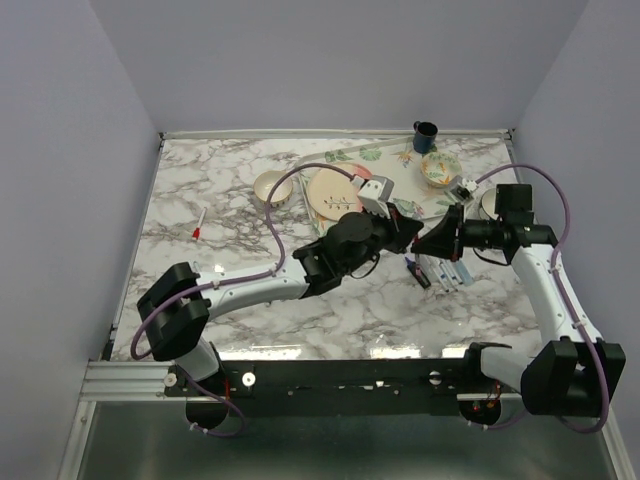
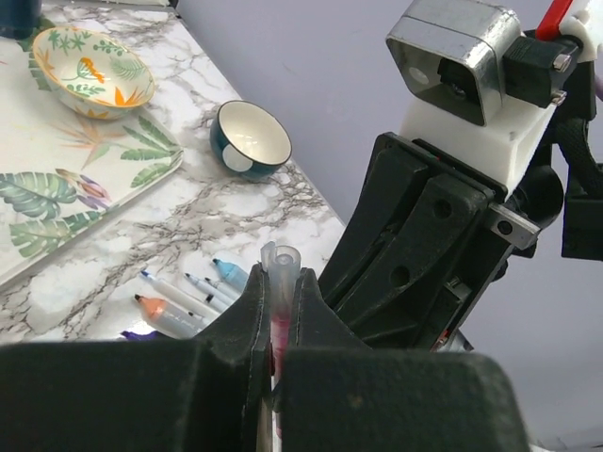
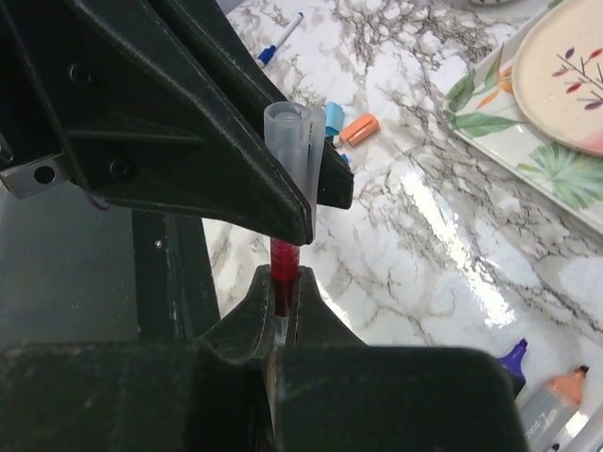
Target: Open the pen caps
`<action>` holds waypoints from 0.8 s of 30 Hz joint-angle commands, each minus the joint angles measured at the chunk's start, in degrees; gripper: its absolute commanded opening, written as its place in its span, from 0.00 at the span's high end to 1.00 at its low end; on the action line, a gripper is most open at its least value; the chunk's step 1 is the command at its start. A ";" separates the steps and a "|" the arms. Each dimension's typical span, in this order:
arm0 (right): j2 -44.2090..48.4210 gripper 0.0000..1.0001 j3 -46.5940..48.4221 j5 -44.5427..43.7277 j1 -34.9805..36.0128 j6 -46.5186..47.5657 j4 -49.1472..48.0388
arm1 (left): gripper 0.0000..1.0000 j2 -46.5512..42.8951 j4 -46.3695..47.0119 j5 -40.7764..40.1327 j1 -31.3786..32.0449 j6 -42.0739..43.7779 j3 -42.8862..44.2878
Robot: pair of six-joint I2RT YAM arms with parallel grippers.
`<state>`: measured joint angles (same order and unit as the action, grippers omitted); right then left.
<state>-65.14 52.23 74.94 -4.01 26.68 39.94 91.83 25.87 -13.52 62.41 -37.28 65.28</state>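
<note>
- Left claw (image 2: 280, 287) sits closest to the lens in the left wrist view. It is shut tight on the see-through cap (image 2: 281, 259).
- To do this step well, I think this claw should keep squeezing and pull straight back along the pen's line, with no bending.
- From this view the cap's long line runs from 6 to 12 o'clock, with its tip at 12. Loose pens (image 2: 184, 301) lie on the table (image 2: 236, 217) at 9 o'clock from the claw, apart from it.
- Right claw (image 3: 283, 282) is closest in the right wrist view. It is shut on the red part of the pen (image 3: 283, 259).
- The cap looks like it is not off yet. This claw should hold firm and pull the other way, so the thin pen does not slip or snap.
- From this side the pen stands from 6 to 12 o'clock, cap end at 12. The left claw pinches the cap from the 9 o'clock side.
- In the top view both claws meet tip to tip, right of the middle of the table. The pen between them is too small to see well.
- Its line seems to run from 12 to 6 o'clock, cap end toward 12. The loose pens lie at 6 o'clock, just under the claws, so the pull should stay up high.
</note>
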 commanded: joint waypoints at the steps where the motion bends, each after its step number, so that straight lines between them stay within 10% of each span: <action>1: -2.97 1.00 2.44 -3.30 3.56 5.40 7.51 | 1.00 -8.85 1.03 -8.18 -8.09 3.09 0.38; 8: -5.26 0.99 2.88 -8.66 7.79 6.72 7.88 | 1.00 -16.68 -0.20 -10.30 -16.44 0.19 -4.79; 13: -3.76 1.00 1.04 -28.22 7.70 -1.70 -1.17 | 1.00 -23.88 -3.09 -10.47 -17.41 -1.48 -12.70; 24: -14.82 0.92 2.70 -53.04 4.63 -3.56 -0.75 | 1.00 -46.02 -27.43 -10.47 -21.80 -6.84 -34.59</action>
<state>-74.48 53.52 33.65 1.78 24.40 38.57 52.34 9.87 -22.22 42.15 -41.39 34.33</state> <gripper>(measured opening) 0.070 0.051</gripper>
